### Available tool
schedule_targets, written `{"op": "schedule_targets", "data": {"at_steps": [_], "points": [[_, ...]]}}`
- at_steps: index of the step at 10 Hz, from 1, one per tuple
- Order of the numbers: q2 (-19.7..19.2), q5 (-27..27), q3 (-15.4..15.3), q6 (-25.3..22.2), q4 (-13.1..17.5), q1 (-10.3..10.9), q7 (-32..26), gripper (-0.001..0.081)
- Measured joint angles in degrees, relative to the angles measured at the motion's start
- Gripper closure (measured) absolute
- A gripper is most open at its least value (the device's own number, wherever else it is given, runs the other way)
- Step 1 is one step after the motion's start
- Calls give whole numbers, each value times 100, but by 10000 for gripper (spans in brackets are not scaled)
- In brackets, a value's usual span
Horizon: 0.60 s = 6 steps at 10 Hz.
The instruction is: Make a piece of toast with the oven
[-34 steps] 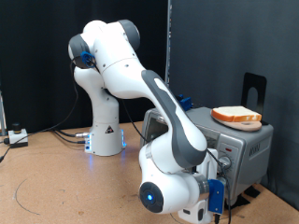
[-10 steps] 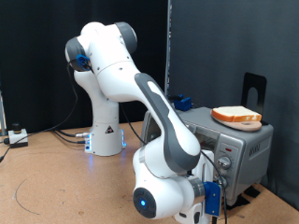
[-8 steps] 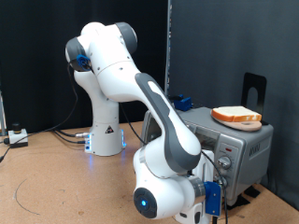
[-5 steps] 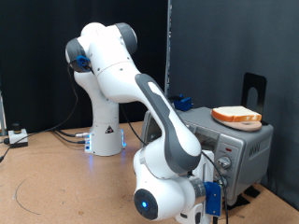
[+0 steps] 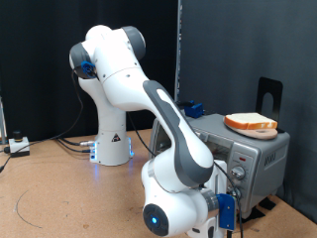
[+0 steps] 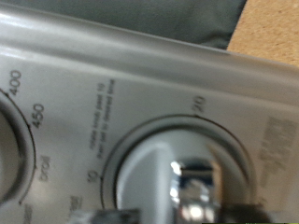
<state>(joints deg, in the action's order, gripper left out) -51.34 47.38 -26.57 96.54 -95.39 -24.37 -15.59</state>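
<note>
Exterior view: white Panda arm [image 5: 149,109] is reaching down low in front of the silver toaster oven [image 5: 243,164]; gripper [image 5: 230,203] is sitting at the knob panel on the oven's front, fingers hidden behind the wrist. Piece of toast [image 5: 251,123] is lying flat on the oven's top, well apart from the gripper. Wrist view: blurred timer knob [image 6: 177,173] is filling the frame, dark fingertips on either side of its metal grip; cannot tell how far the fingers are spread, nor whether they are gripping the knob.
</note>
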Motion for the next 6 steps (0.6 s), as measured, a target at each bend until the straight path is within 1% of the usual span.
{"op": "schedule_targets", "data": {"at_steps": [1, 2, 3, 4, 6], "points": [[0, 4, -18, -4, 0, 50, 0, 562], [1, 11, -21, -3, 8, 82, 0, 562], [0, 22, -23, -2, 13, 85, 1, 402], [-23, 19, -11, 68, 0, 94, 1, 402], [-118, 26, -2, 114, 10, 86, 0, 60]]}}
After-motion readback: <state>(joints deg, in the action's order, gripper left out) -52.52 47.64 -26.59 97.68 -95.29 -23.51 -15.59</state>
